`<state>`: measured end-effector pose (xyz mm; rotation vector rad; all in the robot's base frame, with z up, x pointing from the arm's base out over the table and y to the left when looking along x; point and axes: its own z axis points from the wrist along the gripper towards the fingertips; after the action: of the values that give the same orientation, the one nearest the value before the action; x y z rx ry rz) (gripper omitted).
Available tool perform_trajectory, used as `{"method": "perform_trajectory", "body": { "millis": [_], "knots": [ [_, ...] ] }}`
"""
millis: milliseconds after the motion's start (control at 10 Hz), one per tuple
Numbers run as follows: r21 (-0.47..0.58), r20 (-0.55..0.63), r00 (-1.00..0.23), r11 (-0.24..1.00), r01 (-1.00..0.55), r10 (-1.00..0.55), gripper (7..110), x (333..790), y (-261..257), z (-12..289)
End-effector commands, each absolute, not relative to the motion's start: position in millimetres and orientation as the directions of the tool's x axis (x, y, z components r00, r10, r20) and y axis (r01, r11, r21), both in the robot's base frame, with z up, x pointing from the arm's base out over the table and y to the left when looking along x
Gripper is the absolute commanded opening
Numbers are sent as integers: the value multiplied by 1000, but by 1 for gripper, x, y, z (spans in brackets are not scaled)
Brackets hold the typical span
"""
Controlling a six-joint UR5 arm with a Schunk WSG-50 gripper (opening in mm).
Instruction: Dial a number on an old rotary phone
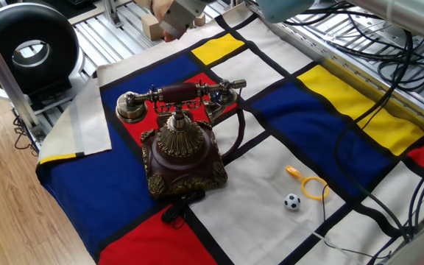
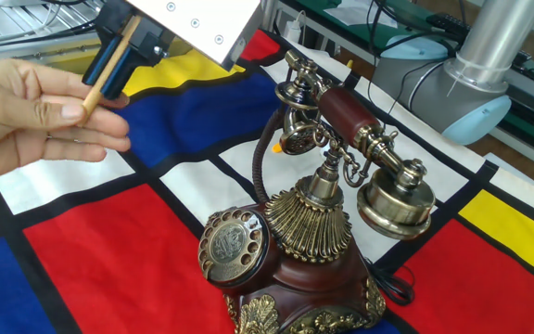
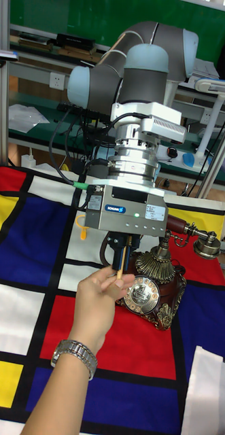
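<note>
Showing in the tall view only, one wristwatch (image 3: pixel 75 356); one stick (image 2: pixel 109 63) sat between the hand (image 2: pixel 126 48)'s fingers, grip unclear, at ten o'clock from one phone (image 2: pixel 309 243).

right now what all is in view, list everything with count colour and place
old rotary phone: 1, maroon and brass, mid cloth, handset on its cradle
checked cloth: 1, red, blue, yellow, white with black lines, covering the table
toy football: 1, black and white, on a white panel
yellow ring: 1, beside the ball
black ring-shaped device: 1, off the cloth's far corner
wooden stick: 1, tan, between the gripper's fingers, the hand touching its lower end
wristwatch: 1, silver
person's hand: 1, at the stick
gripper: 1, black fingers, above the cloth
</note>
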<state>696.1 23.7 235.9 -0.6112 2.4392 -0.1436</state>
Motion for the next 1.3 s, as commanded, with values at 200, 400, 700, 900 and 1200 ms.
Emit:
{"method": "perform_trajectory", "body": {
  "millis": [200, 400, 700, 900, 1200],
  "knots": [
    [-228, -547, -711, 896, -381, -442, 7, 697, 25, 238],
    [-226, -545, -714, 897, -380, -440, 7, 697, 26, 238],
    [-231, -547, -714, 899, -373, -437, 7, 698, 24, 238],
    [-244, -548, -721, 905, -348, -425, 7, 700, 20, 239],
    [-250, -548, -726, 910, -332, -415, 7, 701, 20, 242]
  ]
}}
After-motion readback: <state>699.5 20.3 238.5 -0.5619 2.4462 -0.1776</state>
